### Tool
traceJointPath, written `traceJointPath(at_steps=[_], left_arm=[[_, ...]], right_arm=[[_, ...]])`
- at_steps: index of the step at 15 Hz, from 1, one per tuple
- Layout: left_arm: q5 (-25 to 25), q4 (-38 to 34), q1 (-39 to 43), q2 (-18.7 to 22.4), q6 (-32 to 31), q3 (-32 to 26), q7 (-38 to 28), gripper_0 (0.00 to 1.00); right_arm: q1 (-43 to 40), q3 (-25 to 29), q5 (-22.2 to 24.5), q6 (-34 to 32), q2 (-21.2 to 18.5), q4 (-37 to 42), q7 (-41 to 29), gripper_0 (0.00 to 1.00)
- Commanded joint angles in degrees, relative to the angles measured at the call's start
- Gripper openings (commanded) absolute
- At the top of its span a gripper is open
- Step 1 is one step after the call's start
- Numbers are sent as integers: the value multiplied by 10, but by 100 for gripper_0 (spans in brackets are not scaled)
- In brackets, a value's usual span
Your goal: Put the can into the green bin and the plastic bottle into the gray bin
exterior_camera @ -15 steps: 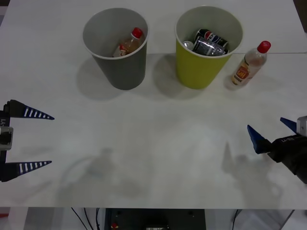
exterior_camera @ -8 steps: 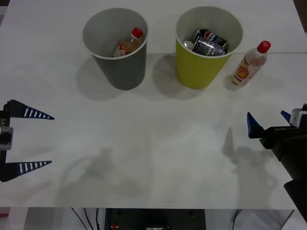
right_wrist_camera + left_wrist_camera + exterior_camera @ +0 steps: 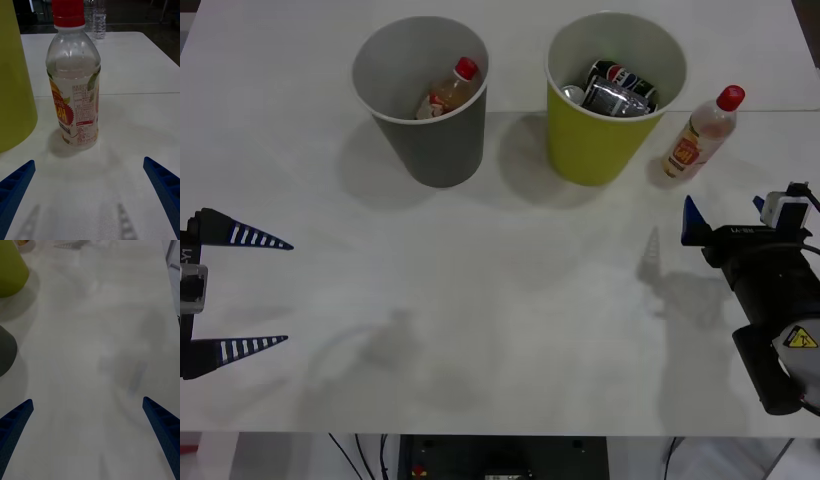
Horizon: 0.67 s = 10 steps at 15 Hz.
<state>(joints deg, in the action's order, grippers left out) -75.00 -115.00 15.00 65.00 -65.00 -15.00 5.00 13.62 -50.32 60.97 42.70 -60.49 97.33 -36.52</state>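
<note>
Against the earlier frames, the right pincer (image 3: pixel 725 208) has advanced up the counter (image 3: pixel 500 300) toward the plastic bottle (image 3: pixel 702 131), its shadow sliding with it; the left pincer (image 3: pixel 255 292) and all the containers sit as before.

The left pincer waits at the counter's left edge with its blue fingers (image 3: pixel 250 238) spread wide and nothing between them. Ahead of it lies a broad bare stretch of white surface running across the middle.

At the far side stands the gray bin (image 3: pixel 423 100), upright, with a red-capped amber bottle (image 3: pixel 450 90) leaning inside. Just beside it, with a gap between, stands the green bin (image 3: pixel 612 95), holding crushed cans (image 3: pixel 618 88).

The plastic bottle stands upright on the counter just to the right of the green bin, close to its wall but apart from it, near the counter's right edge. In the right wrist view the bottle (image 3: pixel 74 78) stands straight ahead between the parted fingertips (image 3: pixel 15 183), untouched, with the green bin's wall (image 3: pixel 13 75) close alongside it and open counter on its other side. The right pincer is released and holds nothing, near the bottle.
</note>
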Motion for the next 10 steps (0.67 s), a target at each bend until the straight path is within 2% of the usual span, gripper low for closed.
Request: traceJointPath(at_steps=[1, 10], left_arm=[[0, 0, 0, 0, 0, 0, 0, 100], [0, 0, 0, 0, 0, 0, 0, 100]], right_arm=[[25, 0, 14, -2, 27, -39, 0, 100], [126, -3, 29, -19, 129, -213, -4, 100]])
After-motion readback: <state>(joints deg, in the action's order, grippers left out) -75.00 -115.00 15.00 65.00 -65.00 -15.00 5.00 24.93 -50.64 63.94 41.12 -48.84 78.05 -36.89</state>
